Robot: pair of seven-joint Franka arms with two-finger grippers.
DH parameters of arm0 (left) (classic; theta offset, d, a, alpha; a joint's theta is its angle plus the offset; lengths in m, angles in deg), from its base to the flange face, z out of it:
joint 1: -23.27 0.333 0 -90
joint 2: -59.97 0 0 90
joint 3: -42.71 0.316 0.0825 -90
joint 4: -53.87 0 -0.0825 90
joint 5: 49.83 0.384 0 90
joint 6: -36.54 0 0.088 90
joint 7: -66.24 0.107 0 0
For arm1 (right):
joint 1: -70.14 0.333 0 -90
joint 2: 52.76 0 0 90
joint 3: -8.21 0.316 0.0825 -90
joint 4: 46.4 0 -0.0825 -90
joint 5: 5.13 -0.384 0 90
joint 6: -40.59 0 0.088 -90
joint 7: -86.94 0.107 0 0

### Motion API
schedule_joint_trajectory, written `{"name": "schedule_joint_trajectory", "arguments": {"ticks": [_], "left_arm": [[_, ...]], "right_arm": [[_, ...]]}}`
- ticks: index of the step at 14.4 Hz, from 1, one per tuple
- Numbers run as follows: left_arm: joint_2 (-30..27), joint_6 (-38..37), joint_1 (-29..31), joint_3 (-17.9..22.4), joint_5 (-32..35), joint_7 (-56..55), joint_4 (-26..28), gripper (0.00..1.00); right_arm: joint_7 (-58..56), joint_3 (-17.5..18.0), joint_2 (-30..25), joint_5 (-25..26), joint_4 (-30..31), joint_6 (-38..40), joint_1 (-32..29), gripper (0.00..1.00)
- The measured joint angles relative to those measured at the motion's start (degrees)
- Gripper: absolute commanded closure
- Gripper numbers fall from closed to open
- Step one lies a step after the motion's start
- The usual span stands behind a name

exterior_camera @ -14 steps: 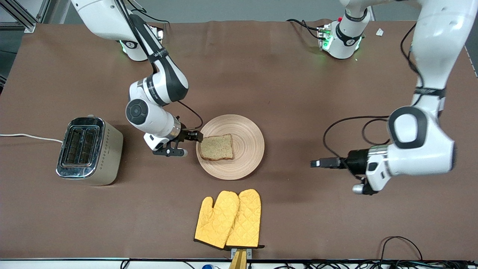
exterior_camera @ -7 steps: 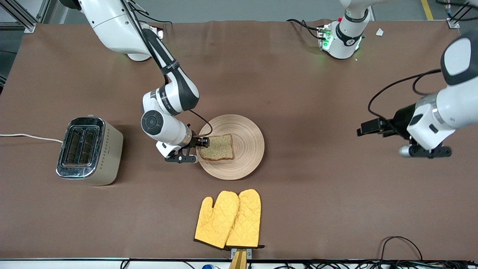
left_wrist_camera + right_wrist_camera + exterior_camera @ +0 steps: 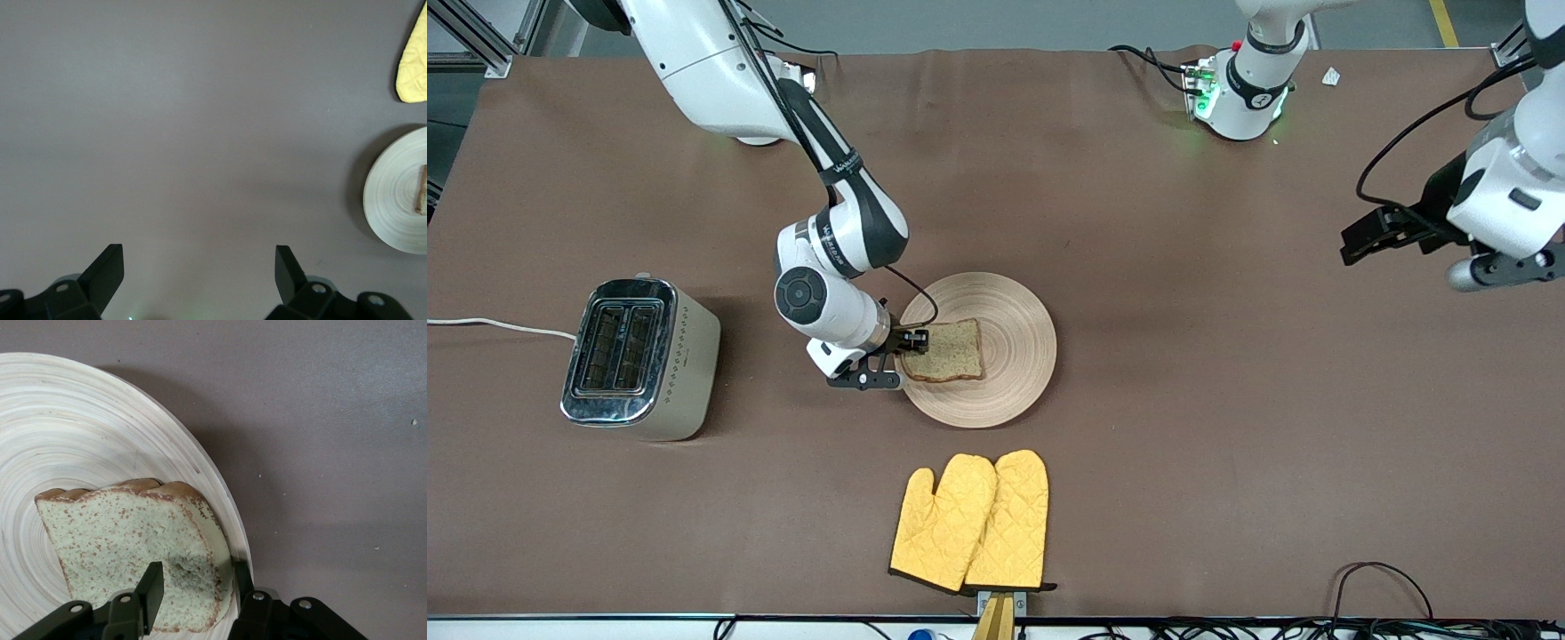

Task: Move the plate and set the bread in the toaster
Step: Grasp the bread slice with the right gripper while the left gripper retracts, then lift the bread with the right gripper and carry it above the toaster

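Wooden and pale, one plate [image 3: 983, 349] is lying near the middle of the brown table [image 3: 1138, 267], and it is carrying one slice of bread [image 3: 944, 350]. I am counting one toaster [image 3: 639, 358] too, standing well apart from the plate toward my right arm's end of the table, both of its slots showing nothing inside, its white cord [image 3: 489, 325] trailing off the table's edge. Two yellow oven mitts [image 3: 971, 522] are lying side by side, nearer to the front camera than the plate.

The bread is resting flat on the half of the plate that is toward the toaster, with its crust edge reaching close to the rim.

I am reaching my right arm down from its base, elbow bent, wrist low over the plate's rim. My right gripper [image 3: 910, 342] is sitting at the bread's edge on the toaster side, and in my right wrist view its fingers [image 3: 152, 589] are straddling that edge of the slice [image 3: 133, 547], one above the crumb and one down at the rim of the plate [image 3: 80, 420]; I am closing them on the bread there while it is lying on the plate.

I am still moving my left arm up and away, over bare table at its own end, well apart from the plate. My left gripper [image 3: 1371, 238] is spread wide, its two fingers [image 3: 107, 267] far apart with nothing between them.
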Motion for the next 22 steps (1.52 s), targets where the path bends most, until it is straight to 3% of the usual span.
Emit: {"name": "schedule_joint_trajectory", "arguments": {"ticks": [5,10,15,16,19,22], "left_arm": [[-0.38,0.28,-0.13,-0.06,2.63,0.74,-0.84,0.00],[-0.38,0.27,-0.04,-0.05,6.36,5.19,-2.27,0.00],[-0.56,-0.43,-0.46,0.16,6.42,6.62,-2.52,0.00],[-0.86,-0.59,-1.62,1.11,6.42,6.76,-2.54,0.00],[-2.09,-2.45,-9.66,9.46,6.38,7.04,-2.35,0.00],[-3.45,-3.10,-13.34,12.82,6.09,7.29,-0.80,0.00]], "right_arm": [[0.00,0.00,0.31,0.00,-0.01,-0.57,0.33,0.66],[0.00,-0.05,0.74,0.08,-0.01,-0.96,0.72,0.96],[-0.07,-0.08,0.75,1.88,-0.01,-1.34,1.00,0.97],[-0.08,-0.09,0.75,1.90,-0.02,-1.34,1.01,0.98],[-0.11,-0.23,0.75,1.93,-1.28,0.26,1.01,0.99],[0.28,-1.56,-0.51,2.15,-5.81,8.89,1.02,0.99]]}}
